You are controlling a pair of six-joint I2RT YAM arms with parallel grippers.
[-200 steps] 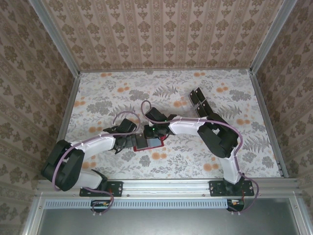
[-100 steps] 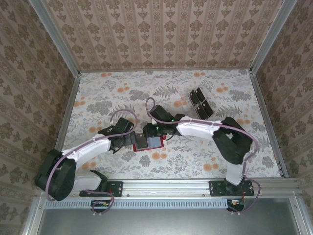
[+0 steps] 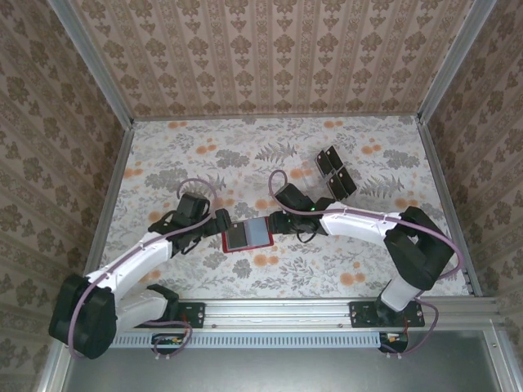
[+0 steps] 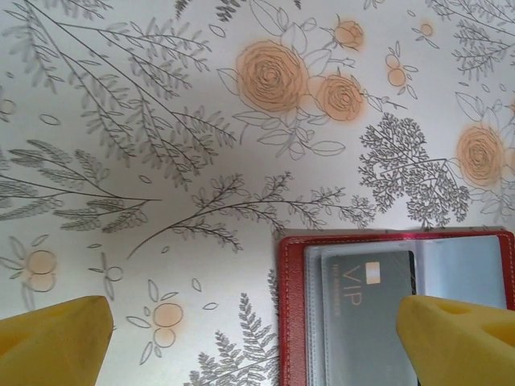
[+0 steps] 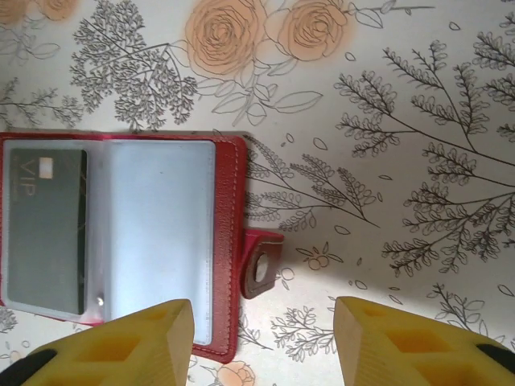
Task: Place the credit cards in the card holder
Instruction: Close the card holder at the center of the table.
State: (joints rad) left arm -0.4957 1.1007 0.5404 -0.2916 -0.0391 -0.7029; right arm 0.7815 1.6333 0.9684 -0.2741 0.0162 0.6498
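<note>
Red floppy-looking card holder [image 3: 247, 235] lay open; thin credit cards [image 3: 335, 170] likely needed edge pinches; left gripper [image 4: 253, 322] and right gripper [image 5: 261, 322] gaped empty.

1. The left gripper [image 3: 217, 223] and right gripper [image 3: 277, 222], the first spread wide, the second half open, flank the wallet [image 3: 247, 235] on either side.
2. Bare table [image 3: 163, 155] lies beyond it, up to the cards [image 3: 334, 171].

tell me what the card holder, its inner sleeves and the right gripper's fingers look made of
Card holder: red leather or faux leather, judging by the matte surface and stitched edge; which one is unclear. Inner sleeves: clear, slightly glossy plastic film; the VIP card shows through. Fingers of the right gripper: matte yellow plastic, possibly printed.
</note>
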